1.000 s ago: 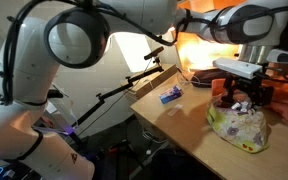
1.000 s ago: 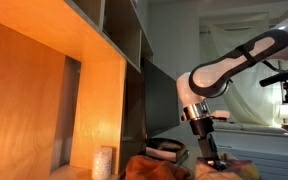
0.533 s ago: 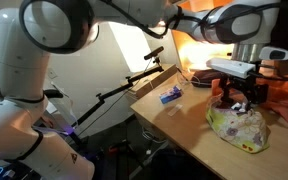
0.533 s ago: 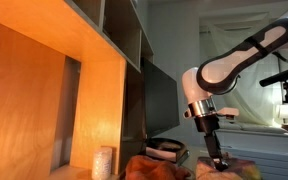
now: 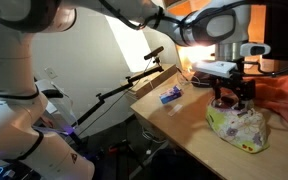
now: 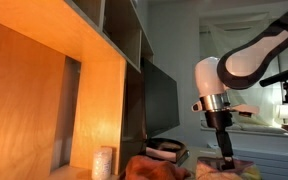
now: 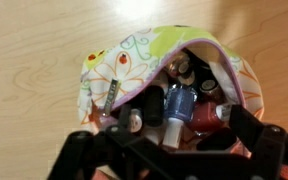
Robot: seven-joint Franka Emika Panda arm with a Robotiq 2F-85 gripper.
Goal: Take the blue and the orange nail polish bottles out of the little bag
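Directly below the pincer [image 7: 174, 158], jaws spread open, the little bag [image 7: 124, 60], blue bottle [image 7: 177, 106] showing.

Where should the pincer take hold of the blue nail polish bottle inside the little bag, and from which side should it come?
Probably grip the blue bottle across its white cap, coming straight down through the open mouth of the little bag. It lies packed between other bottles, so the cap seems the freest narrow part for the open pincer.
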